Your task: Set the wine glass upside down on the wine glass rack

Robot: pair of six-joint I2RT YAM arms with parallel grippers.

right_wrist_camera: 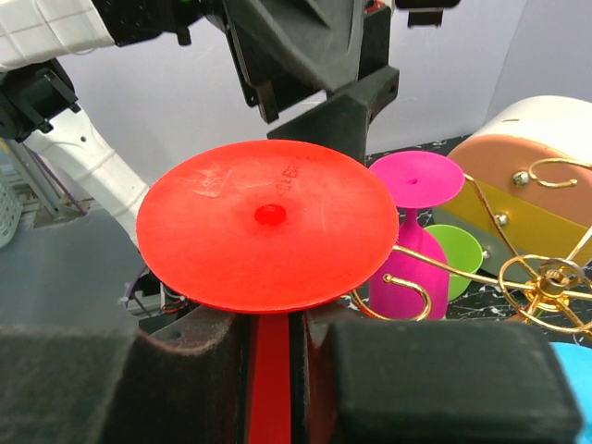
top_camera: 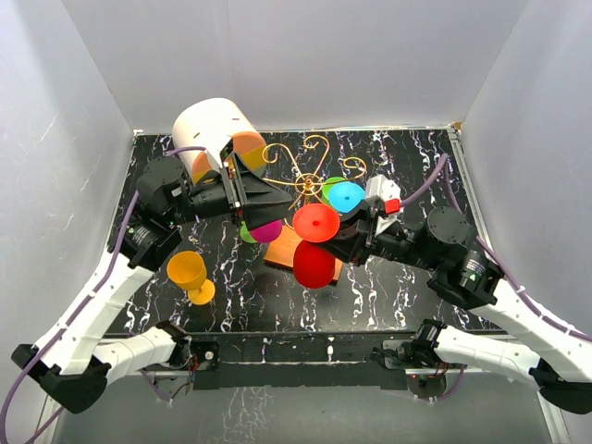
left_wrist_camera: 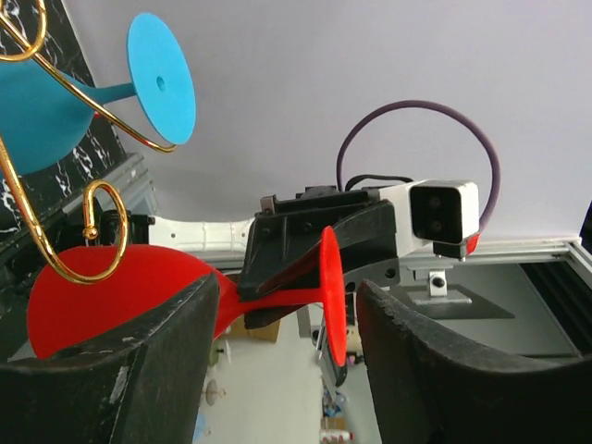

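My right gripper (right_wrist_camera: 270,326) is shut on the stem of the red wine glass (top_camera: 315,242), which hangs upside down with its round foot (right_wrist_camera: 268,227) on top. It sits over the front of the wine glass rack (top_camera: 306,172), a gold wire stand on an orange base (top_camera: 282,246). My left gripper (left_wrist_camera: 287,294) is open. Its fingers (left_wrist_camera: 129,370) stand either side of the red foot (left_wrist_camera: 333,296), with a gap on each side. Seen from above, the left gripper (top_camera: 276,199) reaches in from the left toward the right gripper (top_camera: 348,231).
Blue (top_camera: 347,196), green (top_camera: 330,187) and pink (top_camera: 268,231) glasses hang upside down on the rack's arms. A yellow glass (top_camera: 190,275) stands upright on the table at front left. A cream-and-orange drum box (top_camera: 218,135) sits at the back left.
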